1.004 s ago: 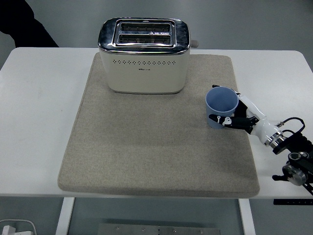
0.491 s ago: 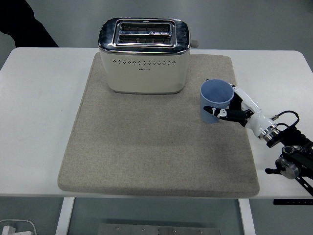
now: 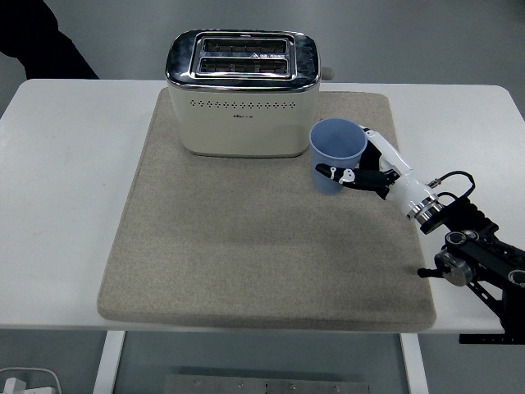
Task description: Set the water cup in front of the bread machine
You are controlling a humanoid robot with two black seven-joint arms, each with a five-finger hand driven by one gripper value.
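A light blue water cup stands upright over the grey mat, just right of the front right corner of the cream and chrome toaster. My right hand comes in from the lower right and its black-and-white fingers are closed around the cup's right side. I cannot tell whether the cup is lifted or touching the mat. The left arm is out of view.
The mat covers the middle of the white table. A person's dark sleeve shows at the top left corner. My right arm's black wrist and cables lie over the table's right front.
My right hand has carried the cup left and slightly away from me, from the mat's right edge to near the toaster's front right corner.
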